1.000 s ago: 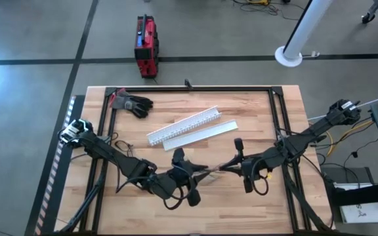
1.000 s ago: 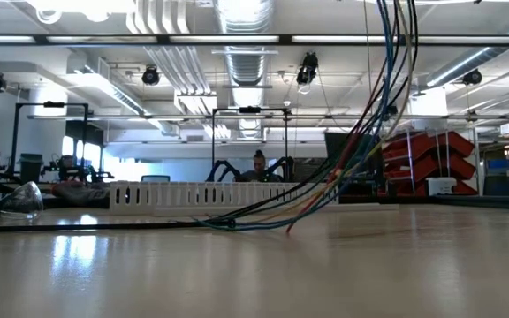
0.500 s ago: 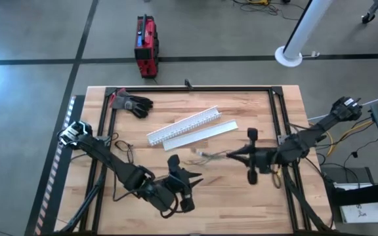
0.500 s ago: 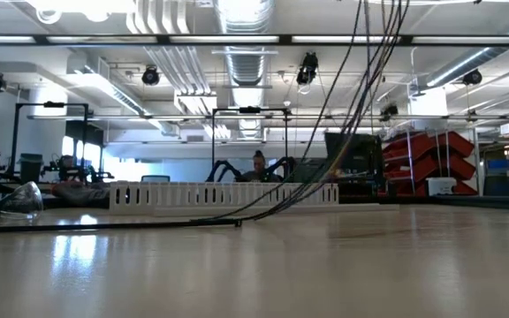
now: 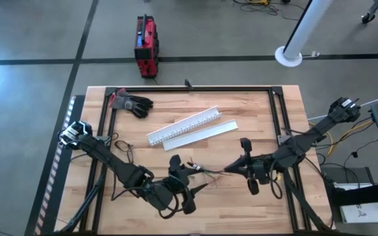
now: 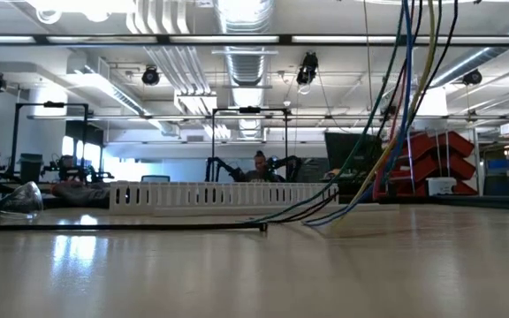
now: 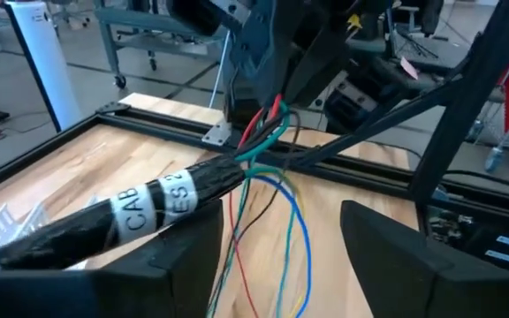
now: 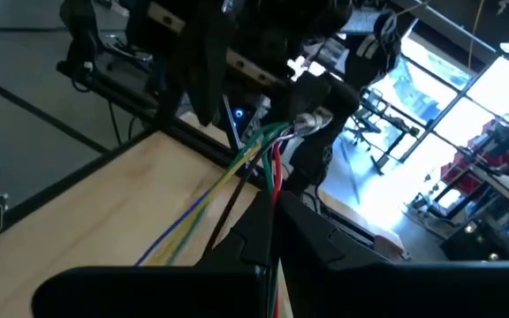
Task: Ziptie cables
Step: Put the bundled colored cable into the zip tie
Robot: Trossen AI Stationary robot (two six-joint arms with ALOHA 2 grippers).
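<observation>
My right gripper [image 5: 231, 168] pinches one end of the cables [image 5: 210, 174], their length running leftward across mid-table to my nearby left gripper [image 5: 188, 176], its fingers spread wide, a black labelled sleeve [image 7: 140, 206] lying across one of them.

Thin wires in many colours over pale wood.
The cables [image 7: 268, 172] run green, red, blue and yellow; the desk [image 5: 254, 111] is light striped timber, the slotted channel [image 5: 182, 126] white, the glove [image 5: 135, 103] black, the toolbox [image 5: 146, 46] red.
</observation>
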